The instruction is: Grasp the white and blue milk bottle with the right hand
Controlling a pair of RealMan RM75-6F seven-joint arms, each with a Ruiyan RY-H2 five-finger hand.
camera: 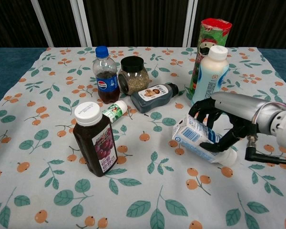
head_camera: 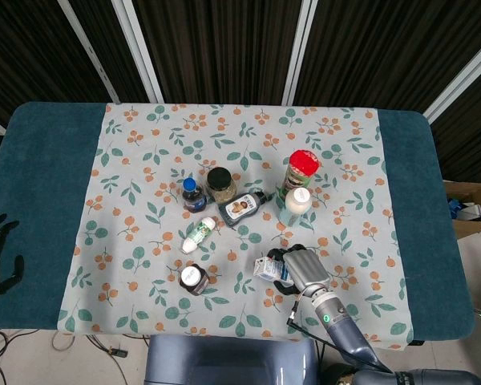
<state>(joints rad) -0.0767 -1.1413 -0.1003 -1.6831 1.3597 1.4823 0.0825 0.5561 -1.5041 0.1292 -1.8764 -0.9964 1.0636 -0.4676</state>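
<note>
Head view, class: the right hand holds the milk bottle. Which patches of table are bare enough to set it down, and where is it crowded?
Bare: the cloth's far strip behind the red-lidded can, the cloth left of the cola bottle, and both teal table ends. Crowded: the middle, around the dark jar, sauce bottle and juice bottle, just left of the right hand gripping the milk bottle.

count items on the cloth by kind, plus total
Bottles: 6 – milk bottle held in the right hand, cola, juice, dark sauce, small green-label, tall white
Jars: 1 – jar
Canisters: 1 – red-lid tube
Total: 8
</note>
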